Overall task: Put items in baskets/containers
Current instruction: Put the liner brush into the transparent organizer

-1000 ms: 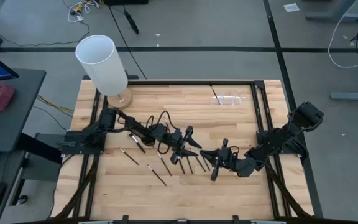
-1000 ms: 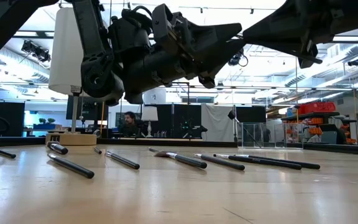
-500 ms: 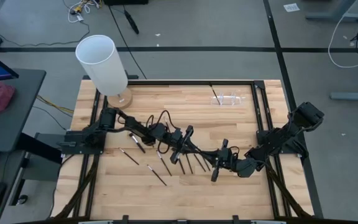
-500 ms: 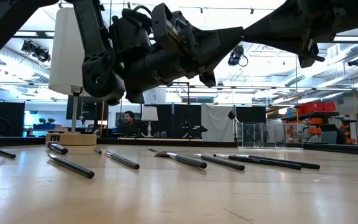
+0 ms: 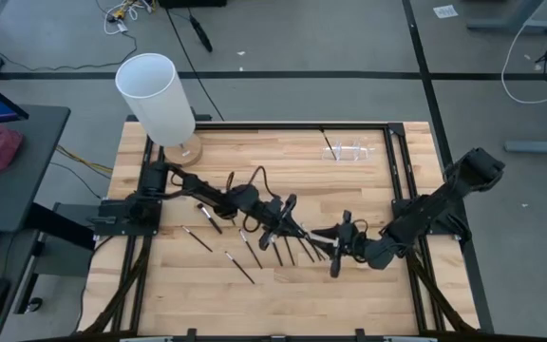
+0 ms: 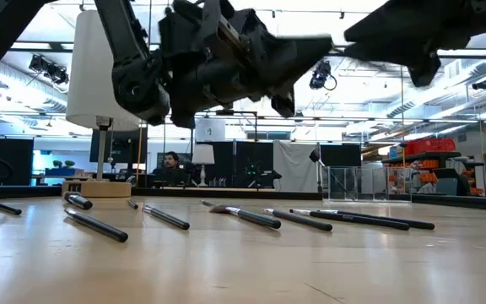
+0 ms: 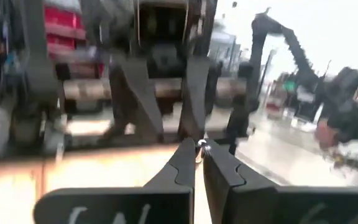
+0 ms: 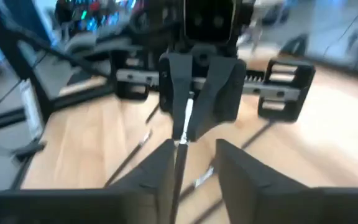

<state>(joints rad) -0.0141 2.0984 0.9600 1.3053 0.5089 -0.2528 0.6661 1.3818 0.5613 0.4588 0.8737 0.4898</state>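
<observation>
Though not yet in the clear holder [image 5: 349, 150] at upper right, lifted off the table: one brush [image 8: 184, 118], clamped in the closed left gripper [image 5: 291, 228] at frame centre. Just handed over by the facing right gripper [image 5: 335, 249], fingers apart. Next, probably: carry toward upper right. Remaining brushes [image 5: 240, 266] lying at lower centre.

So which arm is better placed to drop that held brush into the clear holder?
Right. The clear holder stands on the right arm's side of the table. The left hand grips a brush whose end reaches between the right hand's open fingers.
</observation>
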